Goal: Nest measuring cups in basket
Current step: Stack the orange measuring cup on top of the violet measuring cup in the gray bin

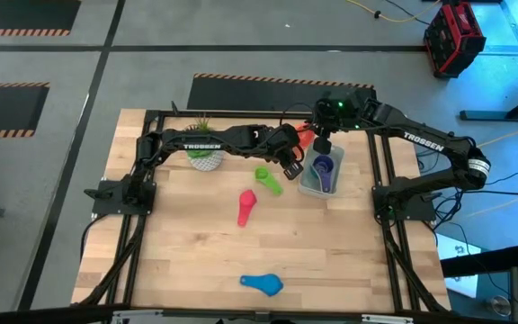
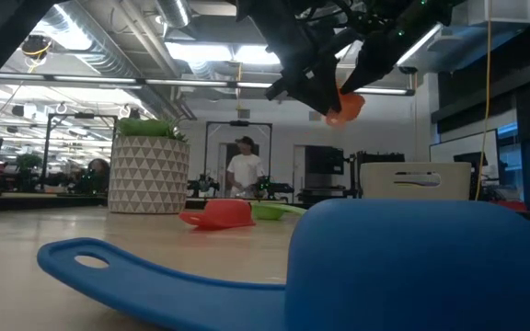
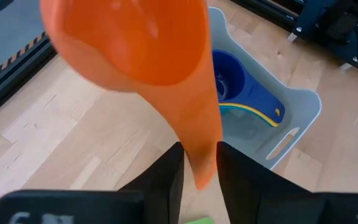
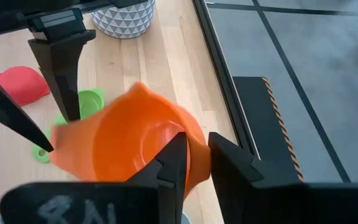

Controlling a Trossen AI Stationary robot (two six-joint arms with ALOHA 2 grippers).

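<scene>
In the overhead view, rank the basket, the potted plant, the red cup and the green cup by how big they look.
1. Basket
2. Potted plant
3. Red cup and green cup look about the same size, so I won't rank them.

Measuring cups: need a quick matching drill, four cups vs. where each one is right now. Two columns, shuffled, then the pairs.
Cups
1. orange cup
2. green cup
3. red cup
4. light blue cup

Places
A. on the table's near side, alone
B. in the air, between both grippers
C. mid-table, nearer than the green one
D. on the table just left of the basket

Pairs: 1-B, 2-D, 3-C, 4-A
</scene>
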